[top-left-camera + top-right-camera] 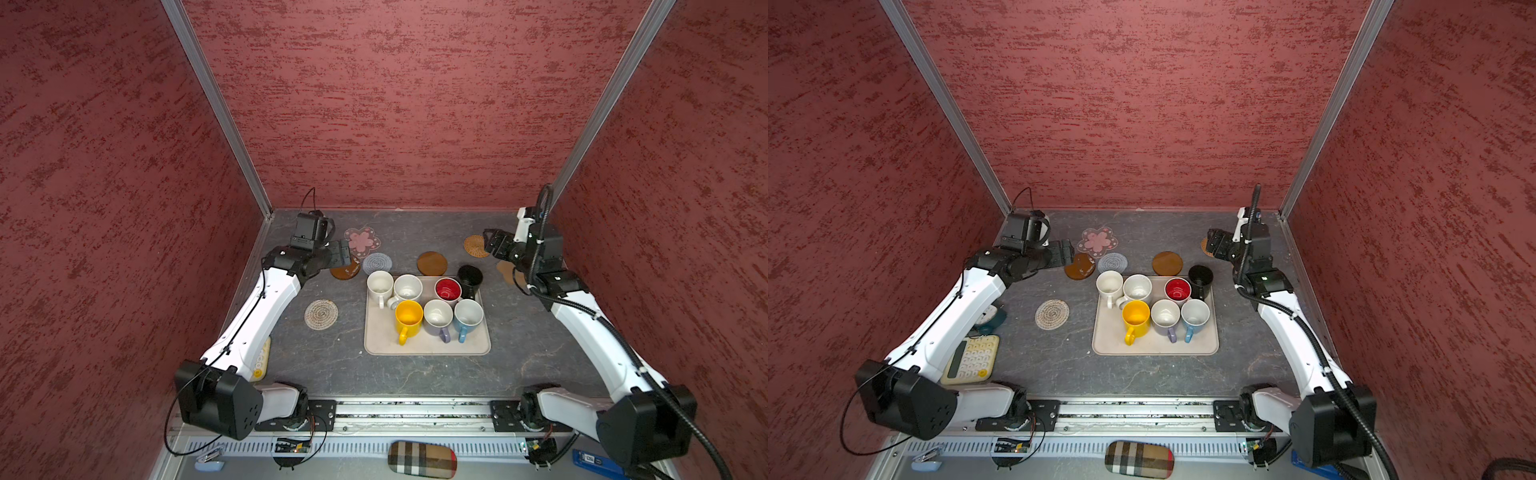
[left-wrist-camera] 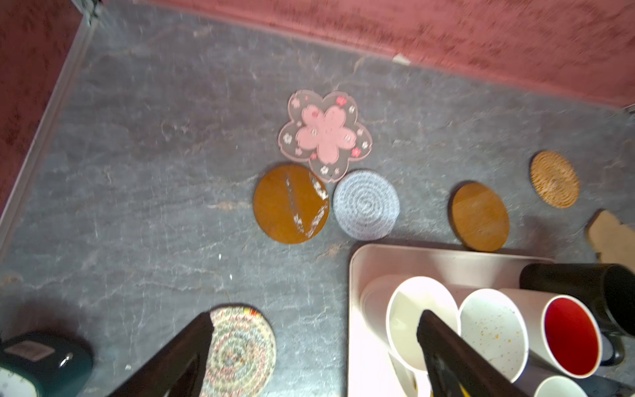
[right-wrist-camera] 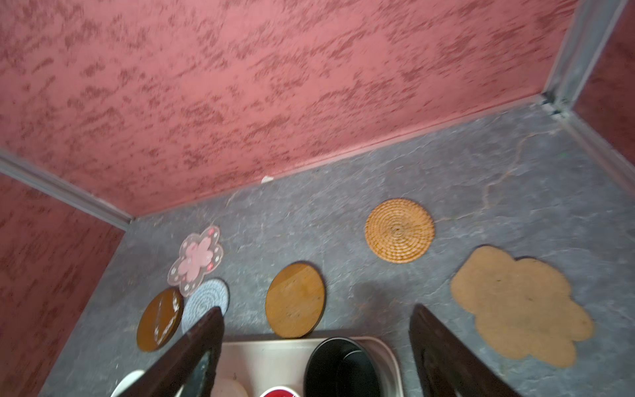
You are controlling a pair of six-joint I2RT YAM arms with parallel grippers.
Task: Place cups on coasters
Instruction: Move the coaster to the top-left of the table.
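In both top views the beige tray (image 1: 384,345) lies mid-frame on the grey counter (image 1: 316,365). All seven cups stand upright on it, mouths up, so each one's long axis is vertical. The row nearest the lower edge is the yellow mug (image 1: 409,316), lavender mug (image 1: 437,316) and light blue mug (image 1: 468,315), with handles pointing to the lower edge. Behind them stand the left white mug (image 1: 380,283), a second white mug (image 1: 408,287), the red-lined mug (image 1: 448,289) and, at the tray's upper right corner, the black mug (image 1: 470,277). No coaster carries a cup yet. Beyond the tray, the right pincer (image 1: 491,246) hangs up and right of the black mug, jaws wide and empty. The cork coaster (image 1: 505,268) and rattan coaster (image 1: 473,245) are close by, and I judge this arm the nearer one for that mug. The left pincer (image 1: 340,254), likewise wide and empty, hangs up and left of the left white mug, beside the marked brown disc (image 1: 345,274).
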